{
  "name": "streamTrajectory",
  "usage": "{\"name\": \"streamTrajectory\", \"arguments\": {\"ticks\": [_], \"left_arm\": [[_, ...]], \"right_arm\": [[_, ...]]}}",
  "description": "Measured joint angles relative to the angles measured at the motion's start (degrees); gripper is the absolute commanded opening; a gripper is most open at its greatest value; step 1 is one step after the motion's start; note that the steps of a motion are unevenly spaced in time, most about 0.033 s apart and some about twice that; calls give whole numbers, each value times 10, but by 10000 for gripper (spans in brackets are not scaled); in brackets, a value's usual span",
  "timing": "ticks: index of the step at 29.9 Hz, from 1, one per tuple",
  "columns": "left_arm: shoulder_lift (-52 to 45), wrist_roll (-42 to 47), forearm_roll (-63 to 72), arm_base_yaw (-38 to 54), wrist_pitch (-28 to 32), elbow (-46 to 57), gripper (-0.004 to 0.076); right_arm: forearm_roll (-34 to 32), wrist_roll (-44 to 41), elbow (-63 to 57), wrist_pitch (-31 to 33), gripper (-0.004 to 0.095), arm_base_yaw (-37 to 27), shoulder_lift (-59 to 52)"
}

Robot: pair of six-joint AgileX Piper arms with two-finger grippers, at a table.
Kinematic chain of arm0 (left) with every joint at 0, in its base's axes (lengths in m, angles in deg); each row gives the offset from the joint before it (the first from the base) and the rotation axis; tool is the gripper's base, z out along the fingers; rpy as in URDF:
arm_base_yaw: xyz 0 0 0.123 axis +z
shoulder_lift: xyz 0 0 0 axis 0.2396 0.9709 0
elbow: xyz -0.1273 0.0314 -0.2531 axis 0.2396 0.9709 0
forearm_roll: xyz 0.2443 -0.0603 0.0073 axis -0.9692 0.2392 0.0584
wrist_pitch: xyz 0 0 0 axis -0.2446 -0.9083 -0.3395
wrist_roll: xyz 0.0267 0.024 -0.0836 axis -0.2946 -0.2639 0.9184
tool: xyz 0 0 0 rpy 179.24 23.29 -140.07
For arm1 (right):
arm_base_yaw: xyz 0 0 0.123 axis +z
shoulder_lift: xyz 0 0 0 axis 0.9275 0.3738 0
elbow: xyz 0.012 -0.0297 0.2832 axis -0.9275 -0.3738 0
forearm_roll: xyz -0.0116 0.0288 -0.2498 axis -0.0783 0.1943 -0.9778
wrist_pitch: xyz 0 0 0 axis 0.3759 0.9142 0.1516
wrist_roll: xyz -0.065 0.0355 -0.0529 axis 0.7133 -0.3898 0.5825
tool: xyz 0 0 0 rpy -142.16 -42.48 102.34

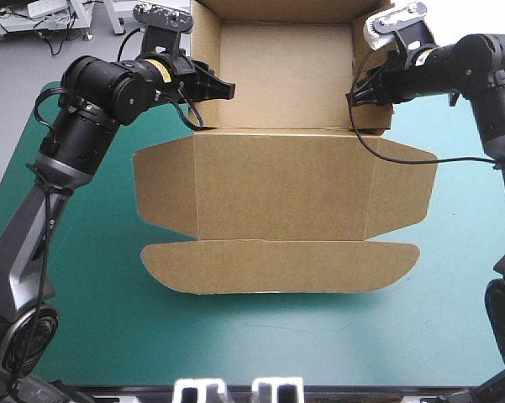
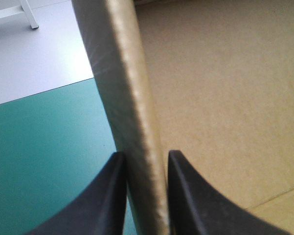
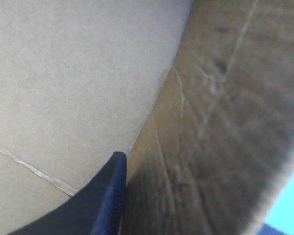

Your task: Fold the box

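Note:
The brown box [image 1: 281, 185] lies across the middle of the teal-green cover. Its far part stands as an open tray [image 1: 286, 75] with raised walls. The lid lies flat toward me, with a wing at each side and a rounded flap [image 1: 281, 267] at the front. My left gripper [image 1: 208, 91] is closing on the tray's left wall [image 2: 132, 98], one black finger [image 2: 112, 196] outside and one inside. My right gripper [image 1: 363, 94] holds the right wall [image 3: 220, 122]. There only one finger [image 3: 107, 196] shows, on the inner side; the board hides the other.
The teal-green cover [image 1: 84, 285] shows around the box on the left, right and front. The tray's far wall reaches past the table's far edge in the high view. The right arm's black cable hangs over the lid's right wing [image 1: 403, 180].

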Motion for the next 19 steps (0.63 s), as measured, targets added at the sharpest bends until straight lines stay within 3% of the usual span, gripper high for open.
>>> {"name": "streamTrajectory", "arguments": {"ticks": [10,19], "left_arm": [[21,-9,2,1,5,0,47],[96,-22,5,2,-57,0,11]], "right_arm": [[-6,-26,0,20,-19,0,10],[-32,-59,-1,62,-20,0,89]]}}
